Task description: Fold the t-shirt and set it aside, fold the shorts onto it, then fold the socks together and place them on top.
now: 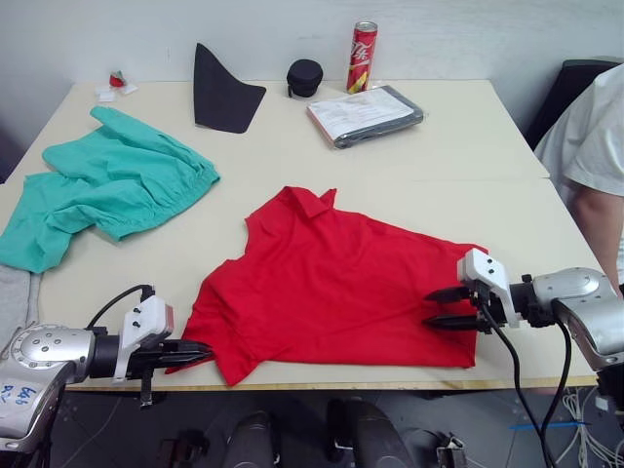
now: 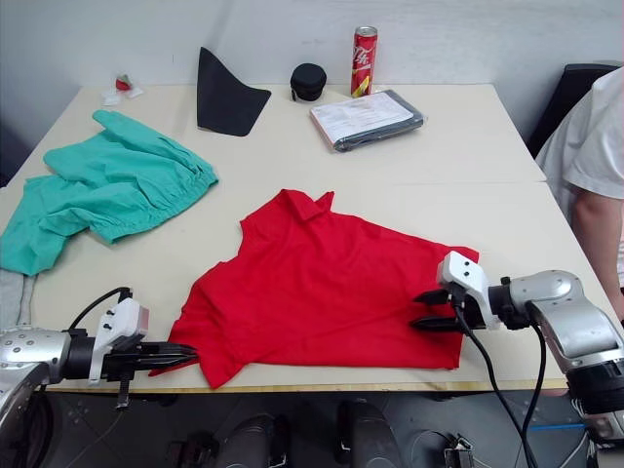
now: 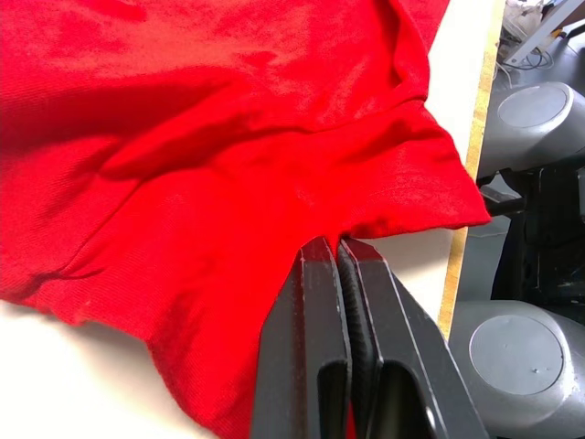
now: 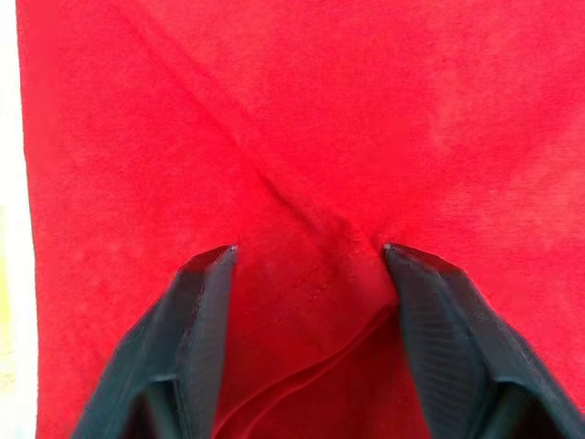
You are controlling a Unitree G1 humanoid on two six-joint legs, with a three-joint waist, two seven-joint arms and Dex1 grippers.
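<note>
Fingers, left: the left gripper (image 1: pixel 200 353) has its two black fingers pressed together on the near edge of the t-shirt (image 1: pixel 336 283), by the sleeve at the table's 7 o'clock; in the left wrist view red cloth runs right into the closed tips.
Fingers, right: the right gripper (image 1: pixel 431 307) is part open and closing, tips resting on the shirt's hem end at about 4 o'clock, with a loose fold of fabric lying between them, nothing pinched yet.
T-shirt: lying mostly flat on the near half of the table (image 1: pixel 439 136), collar pointing to 12 o'clock, body running off towards 4 o'clock.
Shorts: the shorts (image 1: pixel 107 180) sit bunched at 10 o'clock, well apart from the shirt, not yet touched.
Socks: a grey scrap at the far left edge (image 1: pixel 14 297) may be them; too little shows to be sure.
Step in hand: looks like getting a grip on both ends for the first fold.
How to do it well: the right side should close on the full hem edge, both layers if they are there, before anything lifts. Then raise both ends level and together, so the cloth hangs taut and does not twist.
Watch out: the left pinch is very near the edge and could slip.
Bystander: a person's arm (image 1: pixel 595 210) at 3 o'clock; keep the swing clear of it.
</note>
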